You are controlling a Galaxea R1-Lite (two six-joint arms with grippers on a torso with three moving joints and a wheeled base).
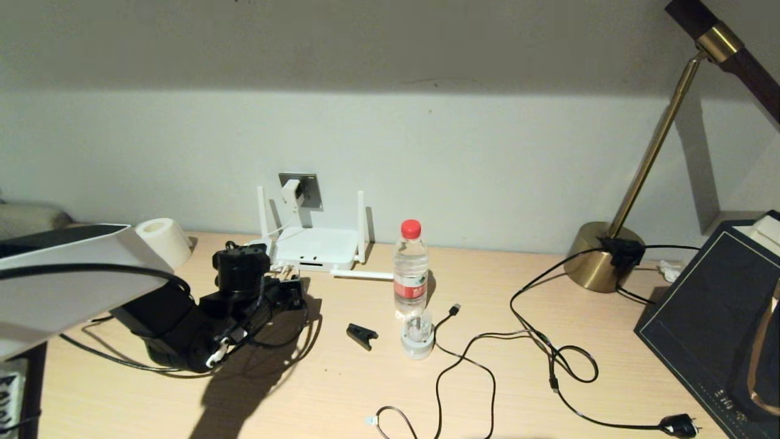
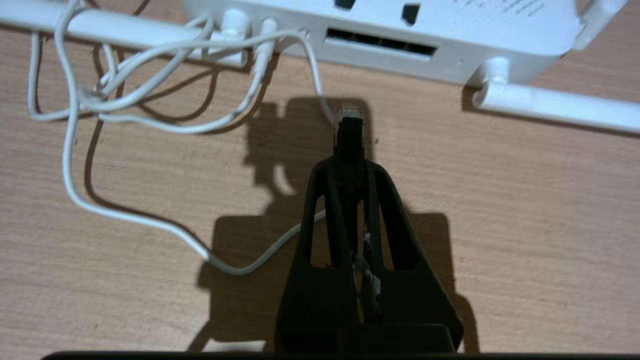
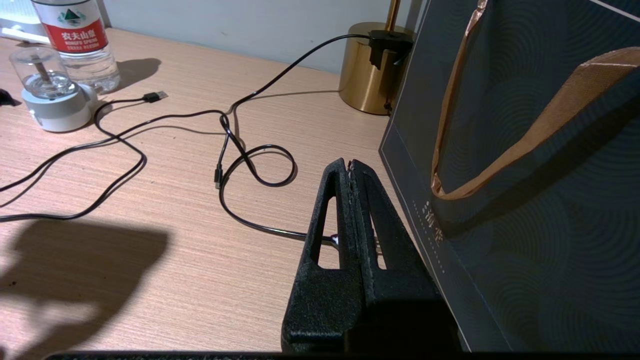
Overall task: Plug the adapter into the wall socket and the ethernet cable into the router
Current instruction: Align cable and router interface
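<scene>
At the near right of the worktop (image 3: 175,280): right hand (image 3: 350,167), fingers pressed together, gripping nothing, parked just beside a dark paper bag (image 3: 525,225) with a tan handle. Ahead of it, a thin black lamp cord (image 3: 250,165) looped on the wood, leading to the brass lamp base (image 3: 365,70) by the wall.

Near the middle: small black clip (image 1: 362,335) lying flat; just right of it a small clear-domed device (image 1: 417,338) on a white base, touching or nearly touching the water bottle (image 1: 410,268) with a red cap behind it. Thin black USB cable (image 1: 454,310) trailing beside these.

To the left, farther in: left hand (image 2: 350,162), closed on the ethernet cable (image 2: 348,132). Grips the black boot of the plug, clear tip projecting forward. Points toward the front edge of the router (image 2: 475,30), in line with one end of the dark slot (image 2: 380,44), a short gap short of it, not touching. Thin white cord (image 2: 70,150) tangled on the worktop beside the plug. Two white antennas (image 2: 550,102) lying flat, others upright.

At the wall, behind the router: adapter (image 1: 291,190) seated against the wall socket (image 1: 312,183), cord hanging down toward the router. Roll of white paper (image 1: 163,241) far left.
</scene>
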